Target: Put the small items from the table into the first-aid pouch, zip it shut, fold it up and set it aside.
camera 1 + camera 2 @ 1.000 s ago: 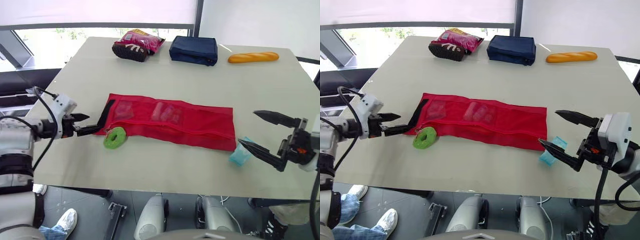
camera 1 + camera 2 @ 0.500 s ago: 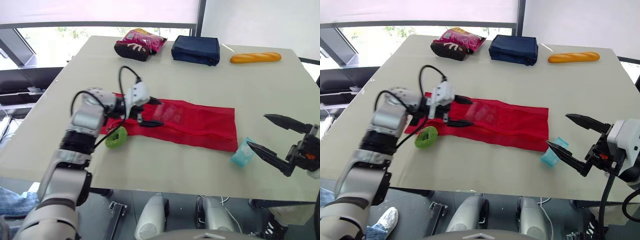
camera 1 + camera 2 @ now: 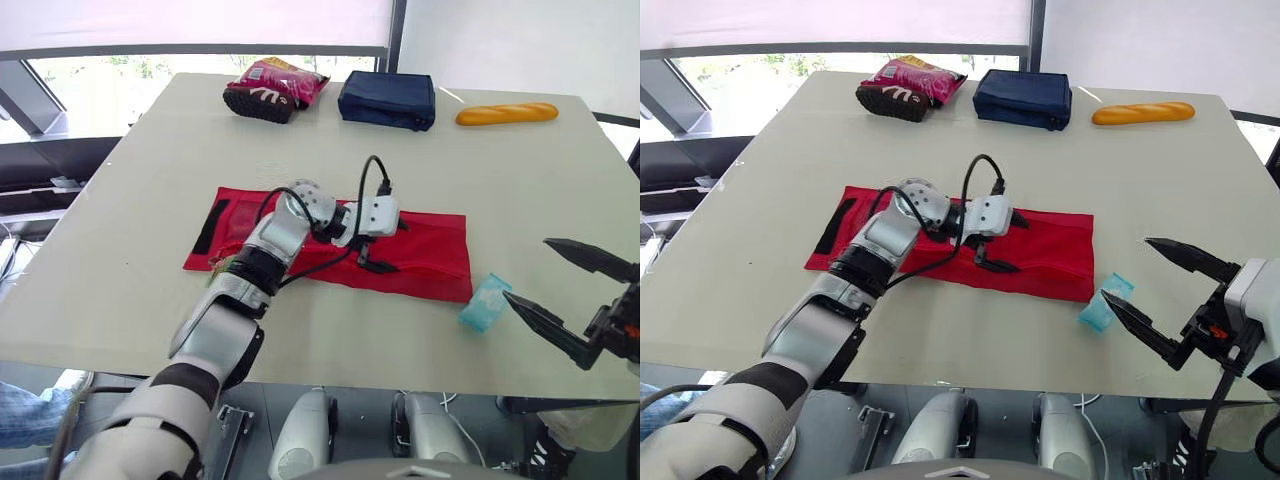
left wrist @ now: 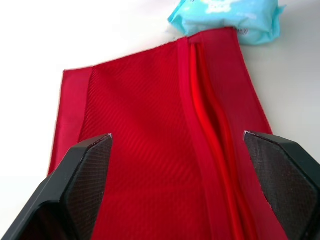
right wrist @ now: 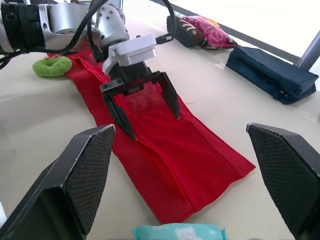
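Red first-aid pouch (image 3: 435, 255) lies flat mid-frame on the table (image 3: 150, 160) in the head view. Its long axis runs left-right, right end dipping slightly toward the lower right. The zipper (image 4: 210, 125) follows that axis near the lower edge. Your left gripper (image 3: 392, 247) hovers over the pouch's right half, jaws spread, straddling the zipper line and pointing at the right end. Teal tissue pack (image 3: 483, 303) touches the pouch's lower-right corner, long axis roughly parallel to the pouch's short edge. Right gripper (image 3: 526, 268) is at lower right, jaws spread and empty, lower fingertip just beside the pack. Right arm is nearer, so I'd use it. Green ring (image 5: 52, 66) lies by the pouch's left end.
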`<state>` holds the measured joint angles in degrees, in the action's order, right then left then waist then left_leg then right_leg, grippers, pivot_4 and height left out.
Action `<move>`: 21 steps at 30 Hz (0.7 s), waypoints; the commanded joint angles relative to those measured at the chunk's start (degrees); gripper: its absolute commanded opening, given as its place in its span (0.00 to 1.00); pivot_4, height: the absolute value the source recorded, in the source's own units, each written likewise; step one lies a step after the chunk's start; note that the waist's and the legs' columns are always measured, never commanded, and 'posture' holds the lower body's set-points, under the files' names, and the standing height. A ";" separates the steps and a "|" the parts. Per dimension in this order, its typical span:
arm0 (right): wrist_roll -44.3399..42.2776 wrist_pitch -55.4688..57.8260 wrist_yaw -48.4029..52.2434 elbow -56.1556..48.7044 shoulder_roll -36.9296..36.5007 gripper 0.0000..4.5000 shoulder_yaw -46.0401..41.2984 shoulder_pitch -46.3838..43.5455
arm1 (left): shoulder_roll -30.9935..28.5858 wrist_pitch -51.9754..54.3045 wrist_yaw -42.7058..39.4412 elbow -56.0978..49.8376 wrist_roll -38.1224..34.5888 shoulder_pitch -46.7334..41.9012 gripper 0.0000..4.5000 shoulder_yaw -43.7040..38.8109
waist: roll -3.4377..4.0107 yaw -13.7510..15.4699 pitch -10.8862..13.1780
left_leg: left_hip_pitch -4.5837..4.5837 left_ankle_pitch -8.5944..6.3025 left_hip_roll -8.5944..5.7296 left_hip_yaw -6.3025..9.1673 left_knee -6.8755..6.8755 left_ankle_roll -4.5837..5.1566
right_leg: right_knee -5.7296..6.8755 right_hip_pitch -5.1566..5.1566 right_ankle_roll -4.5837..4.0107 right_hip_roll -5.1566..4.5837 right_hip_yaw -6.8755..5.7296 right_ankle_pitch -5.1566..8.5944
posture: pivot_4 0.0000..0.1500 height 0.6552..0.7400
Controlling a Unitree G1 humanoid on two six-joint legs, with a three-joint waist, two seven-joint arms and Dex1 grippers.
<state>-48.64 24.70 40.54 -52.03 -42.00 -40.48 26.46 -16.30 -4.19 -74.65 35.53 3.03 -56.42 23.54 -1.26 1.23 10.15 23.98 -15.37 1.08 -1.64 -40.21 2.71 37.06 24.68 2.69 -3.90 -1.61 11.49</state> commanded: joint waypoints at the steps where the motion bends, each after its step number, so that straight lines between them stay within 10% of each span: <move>1: -0.79 -1.14 -1.51 -2.92 1.12 1.00 -2.17 1.26 | 3.07 2.94 2.76 -1.24 0.77 -1.47 0.99 0.18 | 0.00 -0.06 0.00 | 0.01 0.00 0.01 0.01 0.00 0.00 | 0.00 0.00 0.00 0.00 0.01 0.00 | 1.00 0.72; 18: -1.10 -1.25 -2.67 -3.34 0.57 1.00 -2.56 1.29 | 6.06 1.74 11.74 -0.46 8.55 0.25 0.99 3.67 | 0.00 -0.27 0.00 | 0.00 0.00 0.07 0.06 0.00 0.01 | 0.00 0.00 -0.01 0.00 0.00 0.02 | 1.00 0.72; 21: -1.28 -1.15 -2.69 -3.61 0.61 1.00 -2.58 1.77 | 4.99 2.16 11.34 -1.49 8.60 0.92 0.79 3.35 | 0.00 -0.30 0.00 | 0.00 0.00 0.08 0.07 0.00 0.01 | 0.00 0.00 -0.02 0.00 -0.01 0.03 | 1.00 0.72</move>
<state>-49.09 24.38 38.17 -54.05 -41.03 -41.05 28.09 -10.96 -1.88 -63.38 36.55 11.82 -55.48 27.56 -1.26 0.93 10.15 23.98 -15.37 1.16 -1.57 -40.21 2.71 37.06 24.68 2.67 -3.90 -1.62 11.52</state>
